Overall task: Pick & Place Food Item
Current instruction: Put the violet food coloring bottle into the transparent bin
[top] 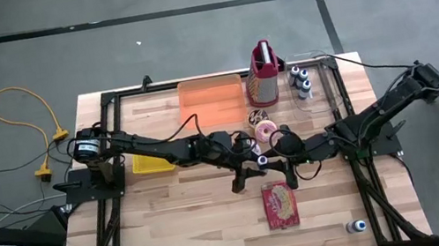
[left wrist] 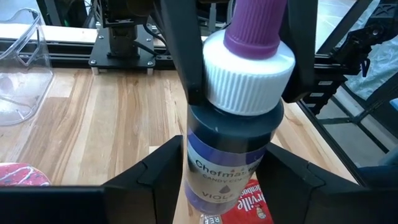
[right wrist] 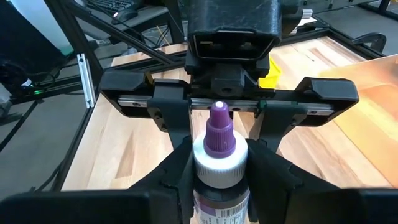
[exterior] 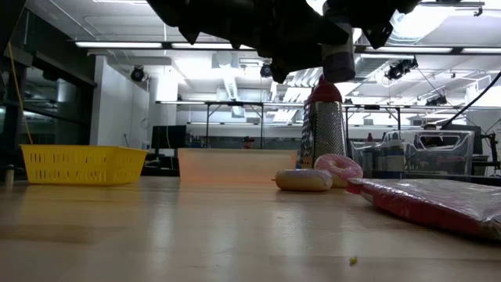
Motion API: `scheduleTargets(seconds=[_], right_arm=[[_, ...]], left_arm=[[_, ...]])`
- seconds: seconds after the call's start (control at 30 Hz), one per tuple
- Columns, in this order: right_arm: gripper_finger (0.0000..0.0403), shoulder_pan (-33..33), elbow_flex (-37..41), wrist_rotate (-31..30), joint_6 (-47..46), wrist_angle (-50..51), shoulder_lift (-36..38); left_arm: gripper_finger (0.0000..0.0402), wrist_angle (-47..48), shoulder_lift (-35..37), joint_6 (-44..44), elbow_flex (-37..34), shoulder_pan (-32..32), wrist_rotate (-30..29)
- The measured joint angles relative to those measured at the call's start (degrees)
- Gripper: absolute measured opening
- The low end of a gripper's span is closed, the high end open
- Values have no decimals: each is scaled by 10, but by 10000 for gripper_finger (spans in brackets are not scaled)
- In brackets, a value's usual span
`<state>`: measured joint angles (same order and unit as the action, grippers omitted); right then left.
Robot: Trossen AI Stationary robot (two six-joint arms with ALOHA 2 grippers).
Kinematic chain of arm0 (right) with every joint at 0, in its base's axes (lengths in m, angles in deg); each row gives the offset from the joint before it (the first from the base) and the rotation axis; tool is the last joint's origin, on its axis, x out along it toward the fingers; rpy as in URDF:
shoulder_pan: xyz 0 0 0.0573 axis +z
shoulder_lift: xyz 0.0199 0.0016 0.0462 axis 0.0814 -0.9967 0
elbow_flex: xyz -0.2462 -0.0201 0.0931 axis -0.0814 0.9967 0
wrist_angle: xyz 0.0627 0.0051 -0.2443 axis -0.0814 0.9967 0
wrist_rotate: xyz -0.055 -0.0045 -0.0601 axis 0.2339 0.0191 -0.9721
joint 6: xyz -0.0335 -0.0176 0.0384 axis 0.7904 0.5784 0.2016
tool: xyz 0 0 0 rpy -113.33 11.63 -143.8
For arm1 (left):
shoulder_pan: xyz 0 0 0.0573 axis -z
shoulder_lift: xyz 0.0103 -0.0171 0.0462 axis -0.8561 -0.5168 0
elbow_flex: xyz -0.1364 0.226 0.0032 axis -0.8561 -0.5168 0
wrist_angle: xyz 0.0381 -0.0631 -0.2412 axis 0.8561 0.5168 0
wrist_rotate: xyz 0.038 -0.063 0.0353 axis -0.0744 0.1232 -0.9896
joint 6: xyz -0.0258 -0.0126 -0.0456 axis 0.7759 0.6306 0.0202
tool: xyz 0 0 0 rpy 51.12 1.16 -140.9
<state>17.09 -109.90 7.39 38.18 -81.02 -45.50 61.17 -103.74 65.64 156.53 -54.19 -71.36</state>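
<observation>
A small dark bottle [left wrist: 227, 143] with a white ribbed cap [left wrist: 249, 71] and a purple tip sits upright between both grippers over the middle of the table [top: 175, 229]. In the high view the bottle [top: 262, 161] is where the two arms meet. My left gripper [left wrist: 227, 186] comes from the table's left and is opening around the labelled body. My right gripper [right wrist: 217, 180] comes from the right and is shut at the cap [right wrist: 217, 163]. In the low view both grippers hang dark above the wood. My left gripper has the bottle's labelled body [left wrist: 217, 168] loosely between its two opening fingers [left wrist: 158, 177], roughly level from the table's left. The bottle stands upright in the hold, lifted clear of the table. My right gripper pinches the bottle at its white cap [left wrist: 214, 81], one finger [left wrist: 186, 62] on each side, coming from the table's right, opposite the left gripper.
A red packet [top: 280, 204] lies just near of the grippers. Two doughnuts [top: 263, 129], a grater [top: 263, 75], an orange tray [top: 211, 96] and a clear box with bottles [top: 302, 82] stand on the far side. A yellow basket [top: 150, 163] is left, another small bottle [top: 357, 226] near right.
</observation>
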Motion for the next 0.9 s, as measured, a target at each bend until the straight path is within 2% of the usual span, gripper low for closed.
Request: scheduleTargets(seconds=[0.4,0.7,0.9], right_arm=[[108,27,0,-13,-49,36,4],[107,81,0,-110,-137,139,32],[107,94,0,-203,-228,278,83]], left_arm=[[187,-3,0,0,0,1,0],[187,-3,0,1,0,0,-2],[187,-3,0,1,0,0,-2]])
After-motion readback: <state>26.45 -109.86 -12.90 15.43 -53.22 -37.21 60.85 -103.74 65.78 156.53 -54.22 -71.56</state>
